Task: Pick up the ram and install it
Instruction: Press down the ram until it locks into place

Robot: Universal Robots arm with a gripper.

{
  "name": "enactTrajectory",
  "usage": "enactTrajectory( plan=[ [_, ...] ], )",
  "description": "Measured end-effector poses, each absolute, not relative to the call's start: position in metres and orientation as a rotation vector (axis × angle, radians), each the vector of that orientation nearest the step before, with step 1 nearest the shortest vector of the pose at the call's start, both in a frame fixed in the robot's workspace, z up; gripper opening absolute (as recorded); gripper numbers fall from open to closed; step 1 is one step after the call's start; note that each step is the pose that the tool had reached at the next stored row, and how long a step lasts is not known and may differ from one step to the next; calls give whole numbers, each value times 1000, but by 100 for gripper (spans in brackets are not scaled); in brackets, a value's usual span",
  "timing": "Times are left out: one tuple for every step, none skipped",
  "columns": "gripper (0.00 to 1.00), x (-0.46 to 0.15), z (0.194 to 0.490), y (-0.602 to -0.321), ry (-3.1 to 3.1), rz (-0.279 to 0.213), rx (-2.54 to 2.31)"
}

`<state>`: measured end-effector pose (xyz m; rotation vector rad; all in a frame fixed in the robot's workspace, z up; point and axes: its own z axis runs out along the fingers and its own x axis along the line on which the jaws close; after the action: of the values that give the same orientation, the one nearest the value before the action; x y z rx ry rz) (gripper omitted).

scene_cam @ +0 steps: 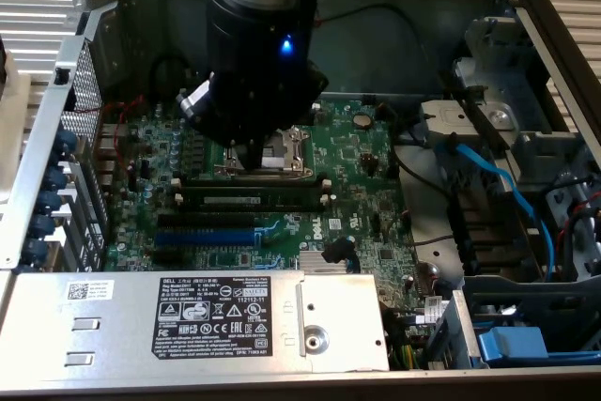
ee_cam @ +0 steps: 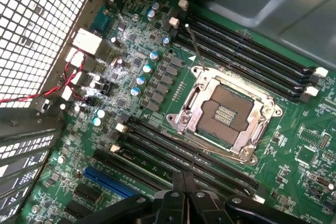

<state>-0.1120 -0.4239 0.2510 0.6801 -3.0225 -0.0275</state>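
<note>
The ram is a long dark green stick with a pale label. It sits along one of the black memory slots in front of the CPU socket, between white end clips. In the wrist view the ram shows as a greenish strip in a slot just past the fingertips. My gripper hangs over the socket's near edge, a little behind the ram. Its fingers are pressed together, shut, with nothing between them.
The green motherboard lies inside an open computer case. A blue expansion slot runs in front of the memory slots. The silver power supply fills the front. Blue cables and drive bays stand at the exterior view's right, a perforated case wall at its left.
</note>
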Motion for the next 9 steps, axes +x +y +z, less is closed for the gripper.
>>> enactTrajectory(
  plan=[
    [10, -112, 251, -424, -3024, -20, 669],
    [10, -112, 251, -424, -3026, -15, 658],
    [10, -112, 251, -424, -3028, -11, 646],
    [10, -111, 251, -424, -3030, -8, 634],
    [10, -111, 251, -424, -3032, -6, 621],
    [10, -111, 251, -424, -3034, -4, 609],
    [10, -111, 251, -424, -3037, -1, 596],
    [10, -111, 251, -424, -3038, 2, 585],
    [10, -111, 251, -424, -3040, 6, 574]
  ],
)
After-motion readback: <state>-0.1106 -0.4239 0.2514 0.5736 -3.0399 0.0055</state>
